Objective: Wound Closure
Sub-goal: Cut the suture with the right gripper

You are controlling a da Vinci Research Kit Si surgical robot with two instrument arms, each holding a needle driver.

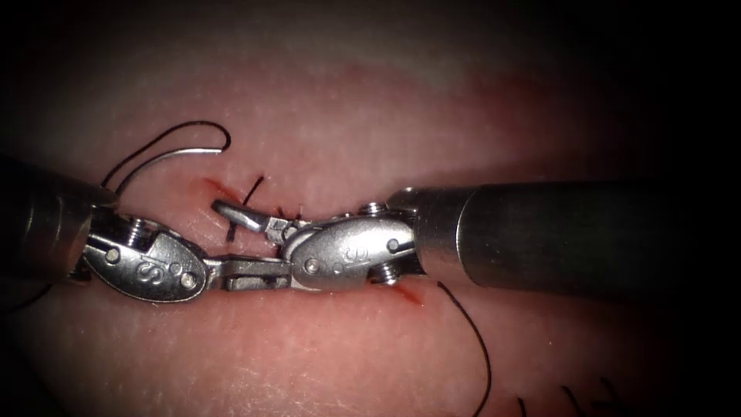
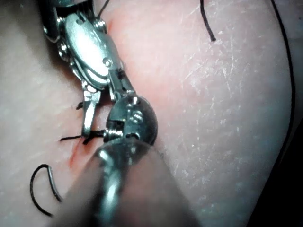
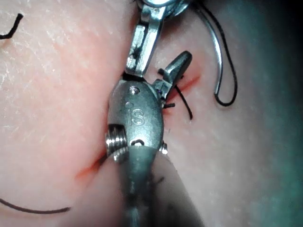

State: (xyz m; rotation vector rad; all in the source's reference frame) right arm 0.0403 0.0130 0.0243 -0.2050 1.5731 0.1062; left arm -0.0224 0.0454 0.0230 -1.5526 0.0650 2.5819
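Note:
The curved needle [image 1: 181, 153] lies free on the tissue [image 1: 370, 100] to the upper left of the cut [image 1: 210, 186], with dark thread [image 1: 174, 133] looping off it. Neither tool holds it. My left tool [image 1: 279, 276] comes in low from the left. Its jaws look shut, and their tips press against the right tool's wrist. I cannot make out anything between them. My right tool [image 1: 231, 220] stands open over the stitched cut, one jaw angled up to the left beside short thread ends [image 1: 255, 188]. The needle [image 3: 217, 52] also appears in the right wrist view.
Red fluid marks the cut's ends [image 1: 409, 293]. A long thread [image 1: 477, 340] trails down on the right below the right shaft [image 1: 579, 232]. Cut thread ends [image 1: 571, 398] stick up at the lower right. Another loose thread end [image 2: 208, 26] lies on the tissue.

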